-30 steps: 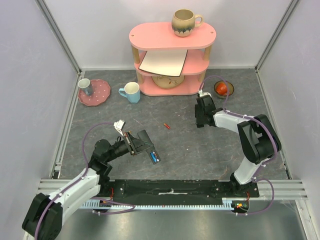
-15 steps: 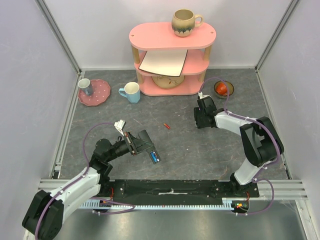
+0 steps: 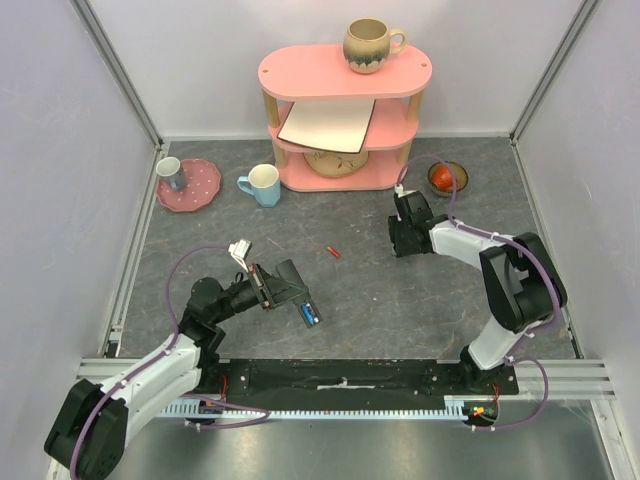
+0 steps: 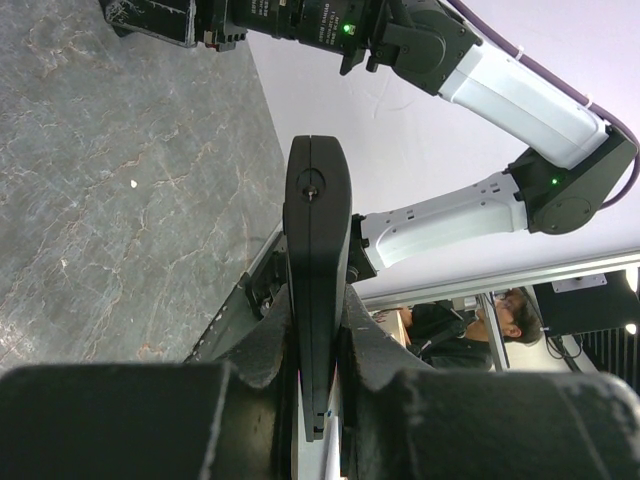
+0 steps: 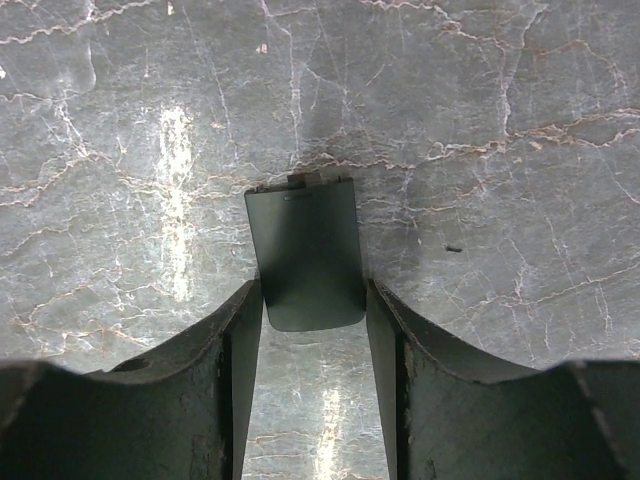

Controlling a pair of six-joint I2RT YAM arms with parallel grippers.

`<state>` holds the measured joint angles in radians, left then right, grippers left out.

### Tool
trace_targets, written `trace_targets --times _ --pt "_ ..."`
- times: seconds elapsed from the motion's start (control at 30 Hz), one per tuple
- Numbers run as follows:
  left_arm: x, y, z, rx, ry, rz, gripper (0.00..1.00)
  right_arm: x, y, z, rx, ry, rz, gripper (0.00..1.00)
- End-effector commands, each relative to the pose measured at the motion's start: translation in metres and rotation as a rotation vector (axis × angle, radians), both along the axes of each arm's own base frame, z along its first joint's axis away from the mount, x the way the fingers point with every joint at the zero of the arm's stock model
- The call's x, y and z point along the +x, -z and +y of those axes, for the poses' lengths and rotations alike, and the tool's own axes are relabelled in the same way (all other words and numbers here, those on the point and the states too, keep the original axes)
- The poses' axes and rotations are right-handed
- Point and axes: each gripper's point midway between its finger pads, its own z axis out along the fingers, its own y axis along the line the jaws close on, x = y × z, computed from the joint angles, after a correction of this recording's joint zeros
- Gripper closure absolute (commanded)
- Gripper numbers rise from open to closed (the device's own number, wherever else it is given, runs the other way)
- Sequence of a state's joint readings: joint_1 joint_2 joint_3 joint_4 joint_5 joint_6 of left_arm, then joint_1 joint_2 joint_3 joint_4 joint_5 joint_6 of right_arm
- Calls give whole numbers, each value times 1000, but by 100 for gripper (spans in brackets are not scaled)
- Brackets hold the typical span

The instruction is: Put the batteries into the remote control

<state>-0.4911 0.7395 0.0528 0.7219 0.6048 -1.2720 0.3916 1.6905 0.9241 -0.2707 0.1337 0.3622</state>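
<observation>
The left gripper (image 4: 316, 330) was clamped on the remote control (image 4: 316, 220), held edge-on above the surface (image 3: 380, 300), with a blue battery (image 3: 312, 317) showing at its end. The right gripper (image 5: 312, 300) straddled a small black cover (image 5: 303, 250), but I could not tell whether it pinched it. A red battery (image 3: 333, 252) lay between the arms.

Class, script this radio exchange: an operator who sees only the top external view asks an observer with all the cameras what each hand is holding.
Operator: From above, the arm hides it. What is at the right hand?
Observer: The right wrist view shows a small dark flat piece between its fingers, touching both.
Operator: And how does the left hand grip its load?
Observer: The left wrist view shows the remote control clamped edge-on between the fingers.
</observation>
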Motion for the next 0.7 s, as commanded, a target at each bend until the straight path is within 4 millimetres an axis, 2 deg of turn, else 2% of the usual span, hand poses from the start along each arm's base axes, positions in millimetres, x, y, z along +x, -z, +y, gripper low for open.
trace_targets --times 0.0,0.1,0.2,0.33,0.43,0.53,0.6,0.67 --pt "-2 -18 -1 -24 14 -101 98 -35 29 0 -18 -50 172 45" --pt "-2 -18 -1 -24 14 -101 98 -33 29 2 -17 -58 176 46" --pt "-2 -18 -1 -24 14 -99 98 -34 31 3 -14 -64 188 52" --pt "-2 -17 -1 -22 13 -97 98 -39 34 3 -9 -67 201 69" --pt "0 -17 -1 -19 8 -96 98 -40 27 5 13 -54 180 74" --pt "4 -18 -3 -12 5 -96 98 -36 -1 11 57 -54 105 79" --pt "8 -19 -4 -8 -5 -98 98 -39 -13 15 77 -60 83 80" --pt "14 -22 -6 -5 -7 -101 98 -44 -34 21 97 -82 39 81"
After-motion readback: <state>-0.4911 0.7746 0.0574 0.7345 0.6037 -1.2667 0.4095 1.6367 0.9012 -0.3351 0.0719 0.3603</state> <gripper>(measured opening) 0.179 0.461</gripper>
